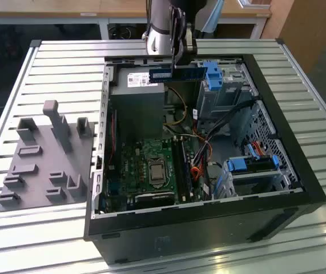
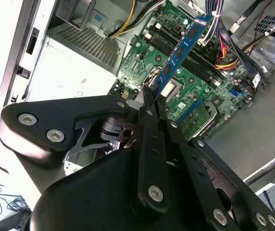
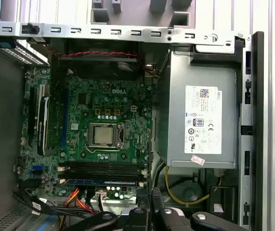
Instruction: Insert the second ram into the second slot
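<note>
Clamped in the black gripper (image 1: 176,64): a thin, flat, dark-blue ram (image 1: 192,73), above the far edge of the boxy case (image 1: 208,208), clear of the green board (image 1: 151,165).

Computer case (image 1: 208,228) on table (image 1: 65,63), fixture block (image 1: 43,160) at exterior view's left, second ram (image 1: 190,73) above case in tool (image 1: 176,64)

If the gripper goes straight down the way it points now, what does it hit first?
Likely the memory slots, touched by the second ram that the gripper holds; exact alignment is unclear.
</note>
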### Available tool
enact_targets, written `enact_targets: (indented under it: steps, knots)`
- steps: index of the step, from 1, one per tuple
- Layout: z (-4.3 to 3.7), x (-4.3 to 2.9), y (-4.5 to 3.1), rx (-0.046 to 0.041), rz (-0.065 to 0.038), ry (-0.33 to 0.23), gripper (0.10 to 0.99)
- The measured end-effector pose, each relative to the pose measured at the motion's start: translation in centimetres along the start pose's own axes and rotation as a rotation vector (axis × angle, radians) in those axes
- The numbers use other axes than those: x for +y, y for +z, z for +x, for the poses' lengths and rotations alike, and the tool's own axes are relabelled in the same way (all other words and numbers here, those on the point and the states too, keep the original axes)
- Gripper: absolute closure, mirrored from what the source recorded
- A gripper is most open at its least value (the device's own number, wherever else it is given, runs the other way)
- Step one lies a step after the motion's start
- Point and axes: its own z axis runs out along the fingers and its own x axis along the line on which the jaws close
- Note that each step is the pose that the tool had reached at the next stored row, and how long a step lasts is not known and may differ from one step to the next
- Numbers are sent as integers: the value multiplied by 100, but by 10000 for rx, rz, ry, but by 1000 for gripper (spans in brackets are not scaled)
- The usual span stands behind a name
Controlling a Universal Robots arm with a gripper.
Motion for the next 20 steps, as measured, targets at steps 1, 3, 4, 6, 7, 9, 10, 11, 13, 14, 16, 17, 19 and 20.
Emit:
enact_targets:
  steps: [1,3,4,6,7,9,10,11,13,14,16,17,19,20]
  knots:
    - [0,0,0,0,0,0,949]
    - [0,0,0,0,0,0,949]
    - [0,0,0,0,0,1,949]
    - [4,0,0,1,0,0,949]
    - [8,0,-1,1,-1,0,949]
    - [19,1,0,-1,0,0,949]
    - [25,1,0,0,0,0,949]
    - [31,1,-1,0,0,0,949]
    - [45,1,-1,0,-1,0,949]
    - [52,2,-1,0,0,0,949]
    - [62,2,-1,-1,0,1,949]
    - [65,2,-1,0,0,1,949]
    - [69,2,0,1,0,1,949]
    - [71,2,-1,3,0,1,949]
